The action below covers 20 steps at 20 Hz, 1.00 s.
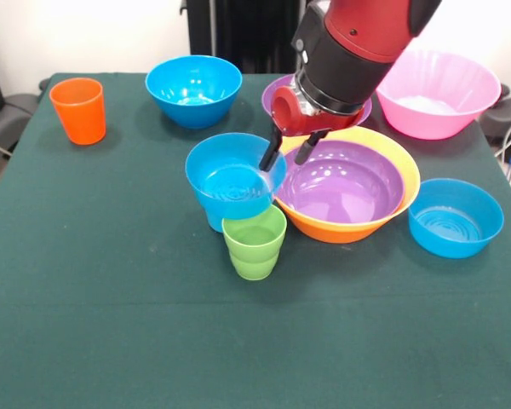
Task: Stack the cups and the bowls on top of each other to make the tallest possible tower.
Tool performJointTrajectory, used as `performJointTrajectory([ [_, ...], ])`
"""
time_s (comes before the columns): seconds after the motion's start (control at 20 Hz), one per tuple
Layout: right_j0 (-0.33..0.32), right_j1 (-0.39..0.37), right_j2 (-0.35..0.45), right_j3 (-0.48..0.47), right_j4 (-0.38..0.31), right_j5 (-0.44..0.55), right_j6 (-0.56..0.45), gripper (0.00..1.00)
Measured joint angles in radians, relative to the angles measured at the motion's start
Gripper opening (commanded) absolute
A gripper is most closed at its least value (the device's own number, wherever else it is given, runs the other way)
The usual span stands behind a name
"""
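The gripper (287, 152) hangs over the middle of the surface (94, 324), its jaws open astride the rim of a blue bowl (232, 175): one fingertip is inside the bowl, the other outside, over the neighbouring purple bowl (341, 183).

This bowl sits tilted on what appears to be the light blue cup (213, 221), of which only a sliver shows beneath it. The green cup (255, 241) stands just in front, touching or nearly touching this small tower.

The main risk seems to be the tilt. Left as it is, the bowl could slide off the narrow cup and knock the green cup over, or tip sideways into the purple bowl. A rim pinch would also give little control, so the bowl might swing when moved.

The purple bowl is nested inside the large orange-yellow bowl (404, 200), and both look empty. A second purple bowl (274, 92) is mostly hidden behind the arm. The pink bowl (439, 92) sits at the far right corner, another blue bowl (193, 89) at the far edge, and a third blue bowl (455, 217) near the right edge, all empty. The orange cup (78, 110) stands alone near the far left corner, well apart from the rest.
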<state>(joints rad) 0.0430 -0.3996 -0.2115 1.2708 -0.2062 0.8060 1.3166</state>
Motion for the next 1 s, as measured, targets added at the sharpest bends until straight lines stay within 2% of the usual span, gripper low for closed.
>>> performJointTrajectory([
  [0.25, -0.014, -0.006, 0.015, 0.003, 0.009, 0.000, 0.000, 1.00],
  [1.0, -0.111, -0.012, 0.114, 0.040, 0.022, 0.000, 0.000, 1.00],
])
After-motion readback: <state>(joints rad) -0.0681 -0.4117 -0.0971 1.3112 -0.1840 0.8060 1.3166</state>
